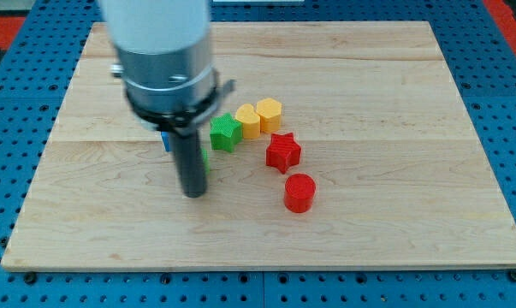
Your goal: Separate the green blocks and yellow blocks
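A green star block (226, 132) lies near the board's middle, touching a yellow heart block (248, 121) on its right. A yellow hexagon block (269, 114) touches the heart's right side. My tip (194, 192) rests on the board below and left of the green star. A second green block (205, 159) shows only as a sliver beside the rod's right edge; its shape is hidden. A blue block (165, 140) peeks out at the rod's left, mostly hidden.
A red star block (282, 152) lies below the yellow hexagon. A red cylinder block (299, 192) stands below it. The wooden board (394, 197) sits on a blue pegboard surface. The arm's grey body covers the board's upper left.
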